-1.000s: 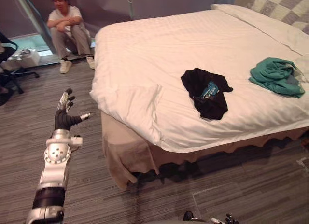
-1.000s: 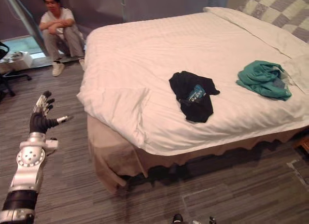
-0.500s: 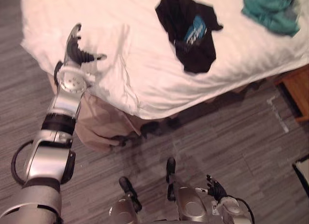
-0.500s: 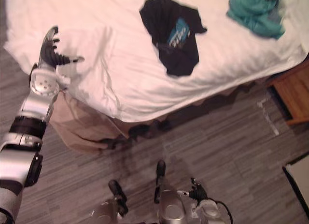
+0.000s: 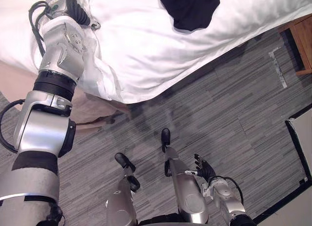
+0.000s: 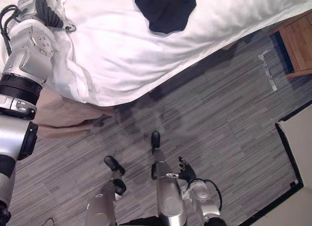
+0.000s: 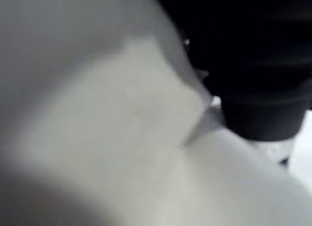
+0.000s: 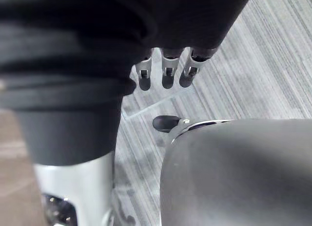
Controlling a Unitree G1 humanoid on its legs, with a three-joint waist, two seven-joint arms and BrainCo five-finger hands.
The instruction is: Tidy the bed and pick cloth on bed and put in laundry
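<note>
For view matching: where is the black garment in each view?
Left eye view: black garment, top edge, right of centre.
Right eye view: top edge, near centre.
Left wrist view: white bedding instead.
Right wrist view: grey floor instead.
Shared landmark: wooden cabinet, right edge.

Silver-grey left arm (image 5: 58, 53), black bands, screws on round joint. Right hand (image 5: 204, 170) dark-ribbed, silver fingers (image 8: 166, 65) dark-tipped.
</note>
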